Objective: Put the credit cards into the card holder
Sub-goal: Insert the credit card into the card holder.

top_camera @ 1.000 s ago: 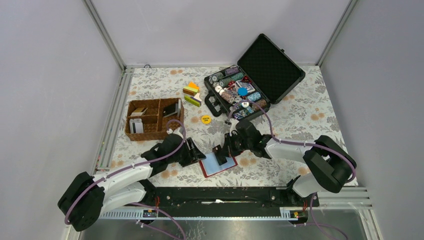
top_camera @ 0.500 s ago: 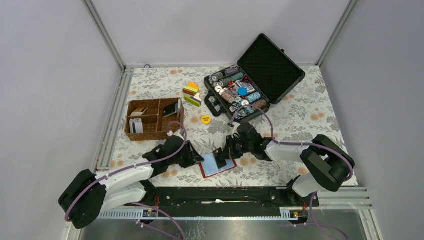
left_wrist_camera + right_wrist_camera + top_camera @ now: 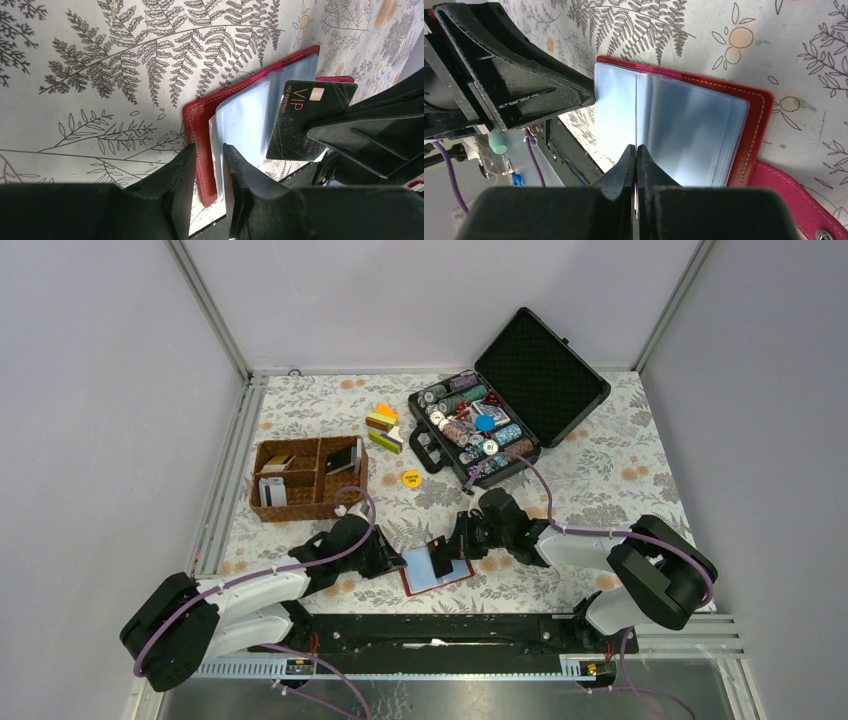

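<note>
R tool [image 3: 636, 149] clamps VIP card [image 3: 307, 117]; L tool [image 3: 209, 150] state unclear. Align card w/ card holder [image 3: 197, 125] pocket, slide flat.

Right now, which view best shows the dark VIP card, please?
Left wrist: the dark plastic VIP card faces it, lettering readable. Right wrist shows only its edge between the fingers; from the top it is too small.
</note>
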### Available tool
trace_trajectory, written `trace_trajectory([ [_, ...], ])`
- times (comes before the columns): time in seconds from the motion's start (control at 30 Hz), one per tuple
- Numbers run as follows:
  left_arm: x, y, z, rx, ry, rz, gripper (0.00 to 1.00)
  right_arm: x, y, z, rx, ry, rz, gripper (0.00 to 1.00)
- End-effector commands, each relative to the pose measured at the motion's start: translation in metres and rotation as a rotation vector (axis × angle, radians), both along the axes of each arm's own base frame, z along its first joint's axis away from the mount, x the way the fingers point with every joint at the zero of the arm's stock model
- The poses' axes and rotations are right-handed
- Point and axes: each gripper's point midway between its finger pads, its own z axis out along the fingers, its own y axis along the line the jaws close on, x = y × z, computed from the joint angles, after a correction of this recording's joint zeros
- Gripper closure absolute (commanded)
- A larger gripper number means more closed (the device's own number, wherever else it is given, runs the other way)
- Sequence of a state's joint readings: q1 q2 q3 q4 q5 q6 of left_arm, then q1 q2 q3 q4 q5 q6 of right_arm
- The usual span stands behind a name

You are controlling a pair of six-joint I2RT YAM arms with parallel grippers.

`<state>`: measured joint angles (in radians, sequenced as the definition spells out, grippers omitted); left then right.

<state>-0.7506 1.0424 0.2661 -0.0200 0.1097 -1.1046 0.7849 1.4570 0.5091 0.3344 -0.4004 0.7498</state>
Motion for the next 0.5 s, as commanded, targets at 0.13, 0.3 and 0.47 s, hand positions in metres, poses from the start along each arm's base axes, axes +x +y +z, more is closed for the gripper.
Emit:
trace_trajectory([
  [0.13,0.007,-0.005,0.004,-0.024,-0.039,0.012,0.73,0.009,0.004,0.009,0.047,-0.025,-0.039,1.00],
  [0.3,0.006,-0.004,0.003,-0.022,-0.036,0.013,0.74,0.005,0.000,-0.002,0.027,-0.010,-0.040,1.00],
  [0.47,0.006,-0.005,0.003,-0.022,-0.033,0.012,0.75,0.002,-0.004,-0.009,0.011,-0.001,-0.037,1.00],
])
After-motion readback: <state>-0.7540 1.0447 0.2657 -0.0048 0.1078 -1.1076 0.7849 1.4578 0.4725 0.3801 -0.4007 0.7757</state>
